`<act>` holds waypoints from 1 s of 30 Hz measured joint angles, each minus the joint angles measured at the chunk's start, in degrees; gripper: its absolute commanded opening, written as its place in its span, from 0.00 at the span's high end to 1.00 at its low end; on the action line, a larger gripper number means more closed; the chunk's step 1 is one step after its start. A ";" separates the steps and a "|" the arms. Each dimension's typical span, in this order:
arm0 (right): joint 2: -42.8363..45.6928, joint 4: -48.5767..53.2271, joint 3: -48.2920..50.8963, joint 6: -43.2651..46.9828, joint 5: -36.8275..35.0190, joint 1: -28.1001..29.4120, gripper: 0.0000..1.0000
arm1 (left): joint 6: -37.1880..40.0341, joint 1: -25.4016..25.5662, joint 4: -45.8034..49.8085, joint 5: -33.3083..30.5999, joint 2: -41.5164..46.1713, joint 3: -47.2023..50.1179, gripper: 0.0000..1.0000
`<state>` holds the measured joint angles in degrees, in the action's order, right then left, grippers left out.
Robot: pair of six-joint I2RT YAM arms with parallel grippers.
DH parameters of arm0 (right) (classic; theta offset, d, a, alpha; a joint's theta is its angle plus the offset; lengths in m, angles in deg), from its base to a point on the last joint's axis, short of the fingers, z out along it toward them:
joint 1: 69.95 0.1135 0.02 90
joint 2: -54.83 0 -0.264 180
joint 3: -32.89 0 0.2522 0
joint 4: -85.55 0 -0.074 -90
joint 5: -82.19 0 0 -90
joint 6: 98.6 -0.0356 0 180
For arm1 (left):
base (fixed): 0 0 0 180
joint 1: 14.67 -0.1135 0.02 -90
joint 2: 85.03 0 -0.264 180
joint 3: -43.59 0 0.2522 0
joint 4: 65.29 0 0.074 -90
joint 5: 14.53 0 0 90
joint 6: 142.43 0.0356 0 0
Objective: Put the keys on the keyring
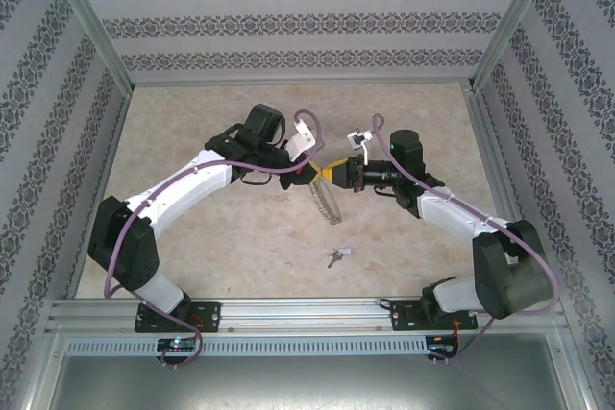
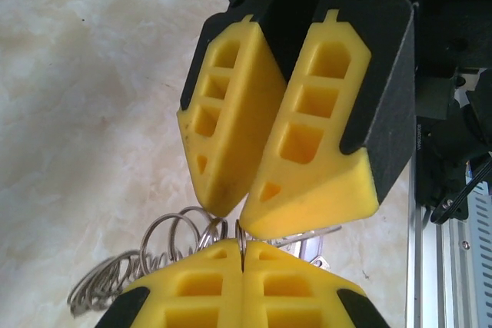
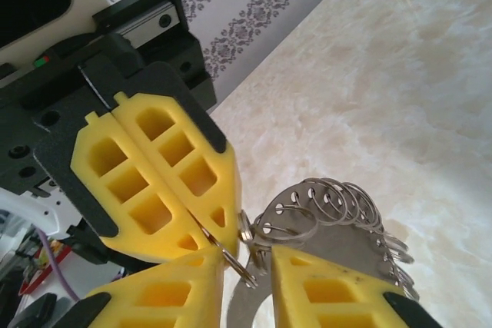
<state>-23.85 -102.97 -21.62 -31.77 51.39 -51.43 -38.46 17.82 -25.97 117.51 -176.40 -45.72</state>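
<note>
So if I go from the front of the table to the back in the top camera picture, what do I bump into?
metal rail → key lying on the table → keyring → left gripper and right gripper, meeting tip to tip just beyond it → patterned back wall

Robot lab test cell: marble-look counter [image 1: 211, 256] boxed by damask-striped wall panels [image 1: 307, 16] at 9, 12 and 3 o'clock, aluminium frame post [image 1: 91, 21], left arm [image 1: 183, 189] and right arm [image 1: 461, 213] bolted to rail [image 1: 307, 312] at 6 o'clock.
</note>
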 measured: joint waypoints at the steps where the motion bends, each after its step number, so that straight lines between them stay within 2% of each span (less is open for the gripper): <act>1: 0.00 -0.07 0.00 0.02 0.31 0.00 0.79 | -0.02 0.00 0.00 0.15 0.00 -0.02 1.00; 7: -0.52 -0.26 -0.37 0.00 1.90 -0.02 0.77 | -0.02 0.00 0.37 0.96 0.00 -0.24 1.00; 13: -1.31 -0.68 -1.18 0.00 3.50 -0.02 0.91 | -0.24 -0.70 0.92 1.75 0.00 -0.72 1.00; 19: -1.46 -0.70 -1.64 0.13 4.22 -0.04 1.00 | -0.48 -1.40 1.31 2.32 -0.02 -1.16 1.00; 23: -1.81 -0.72 -2.60 0.04 4.68 -0.04 1.00 | -0.46 -1.64 2.10 2.56 -0.02 -2.10 1.00; 26: -2.40 -0.76 -3.28 0.04 4.79 -0.04 0.90 | -0.46 -1.86 2.38 2.75 -0.17 -2.54 1.00; 30: -3.52 -0.74 -3.80 0.02 4.90 -0.02 0.86 | -0.46 -2.19 2.36 2.99 -0.68 -2.69 1.00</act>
<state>-27.37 -103.72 -25.43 -31.75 56.29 -51.45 -38.91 15.63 -23.61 120.51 -177.08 -48.41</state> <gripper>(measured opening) 0.137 0.051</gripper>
